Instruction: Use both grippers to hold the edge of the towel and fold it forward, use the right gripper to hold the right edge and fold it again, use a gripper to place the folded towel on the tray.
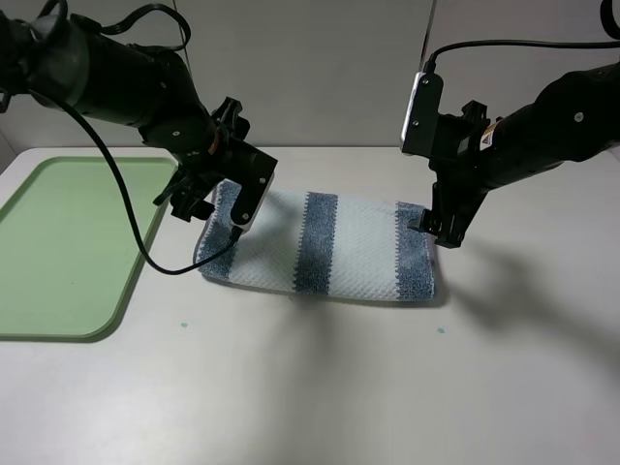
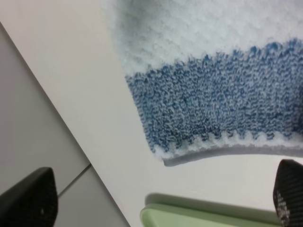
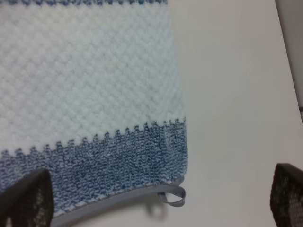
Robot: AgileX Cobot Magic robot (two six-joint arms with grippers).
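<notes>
The towel (image 1: pixel 329 247) lies flat on the table as a wide strip with white and dusty-blue stripes. My left gripper (image 1: pixel 199 203) hovers over its far left corner, jaws open and empty. The left wrist view shows that corner (image 2: pixel 213 113) with its grey hem (image 2: pixel 227 151) between the spread fingertips (image 2: pixel 28 198). My right gripper (image 1: pixel 441 228) hovers at the far right corner, open and empty. The right wrist view shows the towel (image 3: pixel 94 85), its hem (image 3: pixel 118 198) and a small grey loop (image 3: pixel 173 195). The pale-green tray (image 1: pixel 68 242) lies at the left, with nothing on it.
The tray's rim shows in the left wrist view (image 2: pixel 208 215), just beyond the towel's left corner. The white table (image 1: pixel 339 387) extends in front of the towel. A grey wall (image 1: pixel 320 68) stands behind the table.
</notes>
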